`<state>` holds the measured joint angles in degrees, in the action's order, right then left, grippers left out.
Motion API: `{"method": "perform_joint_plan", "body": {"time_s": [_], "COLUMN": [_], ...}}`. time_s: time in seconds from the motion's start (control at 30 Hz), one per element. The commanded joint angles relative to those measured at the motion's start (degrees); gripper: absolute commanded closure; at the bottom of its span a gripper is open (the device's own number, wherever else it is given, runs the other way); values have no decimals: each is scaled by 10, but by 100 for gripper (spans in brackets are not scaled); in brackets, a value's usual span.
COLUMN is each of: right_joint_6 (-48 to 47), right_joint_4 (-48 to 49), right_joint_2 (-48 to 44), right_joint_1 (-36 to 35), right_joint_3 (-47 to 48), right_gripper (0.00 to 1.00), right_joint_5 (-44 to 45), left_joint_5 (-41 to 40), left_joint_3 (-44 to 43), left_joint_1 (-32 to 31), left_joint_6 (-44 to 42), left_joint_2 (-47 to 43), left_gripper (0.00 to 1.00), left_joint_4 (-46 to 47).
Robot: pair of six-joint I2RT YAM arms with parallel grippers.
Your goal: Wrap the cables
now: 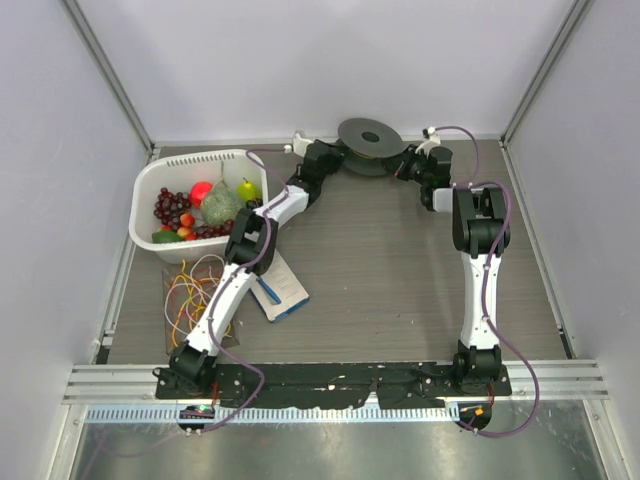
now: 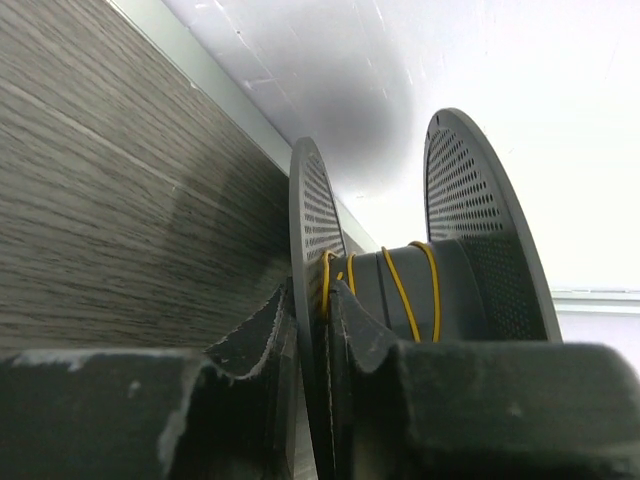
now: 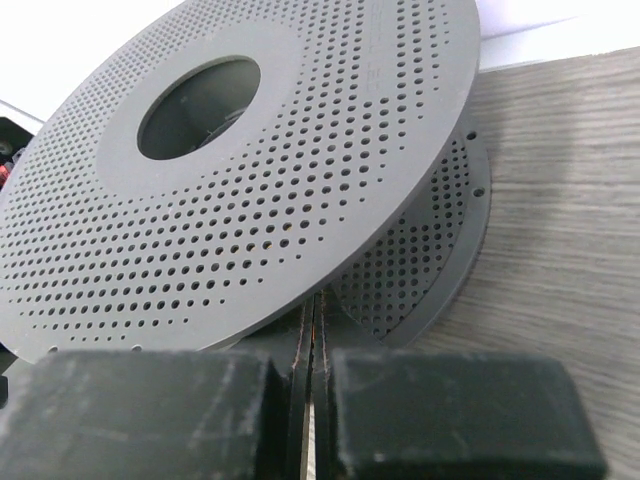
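where the table (image 1: 380, 290) ends at the far side, the grey spool (image 1: 366, 140) sits with a few turns of yellow wire (image 2: 405, 290) on it. the left gripper (image 2: 318, 400) pinches one round side, and the right gripper (image 3: 312, 400) is shut between the two sides.

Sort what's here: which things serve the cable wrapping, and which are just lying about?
Job: spool, yellow wire, left pincer and right pincer, the left one clamped on the spool.
Lying about: basket, fruit, booklet.
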<state>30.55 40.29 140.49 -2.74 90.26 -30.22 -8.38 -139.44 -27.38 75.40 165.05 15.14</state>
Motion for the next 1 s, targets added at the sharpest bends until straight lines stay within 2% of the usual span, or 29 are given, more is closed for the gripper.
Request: {"method": "perform_joint_plan", "body": {"time_s": [0.0, 0.17, 0.43, 0.57, 0.77, 0.97], "right_joint_6": [-13, -15, -15, -13, -12, -13], "right_joint_4": [39, 31, 22, 18, 3, -15], "right_joint_2": [4, 22, 32, 33, 32, 37], "right_joint_1": [-3, -2, -2, -1, 1, 3], "right_joint_3": [46, 76, 84, 85, 86, 99], "right_gripper": [99, 99, 99, 99, 99, 99], "right_joint_5": [-19, -19, -16, -14, -20, -24], "left_joint_5": [21, 23, 28, 46, 75, 80], "left_joint_3": [-22, -13, 16, 43, 99, 167], "left_joint_1": [-25, -25, -26, -25, -26, -26], "left_joint_6": [-31, -31, -15, -8, 6, 4], "left_joint_2": [18, 10, -14, -32, -74, -115], "left_gripper": [79, 78, 67, 65, 51, 50], "left_joint_4": [-6, -8, -15, -13, -6, -7]}}
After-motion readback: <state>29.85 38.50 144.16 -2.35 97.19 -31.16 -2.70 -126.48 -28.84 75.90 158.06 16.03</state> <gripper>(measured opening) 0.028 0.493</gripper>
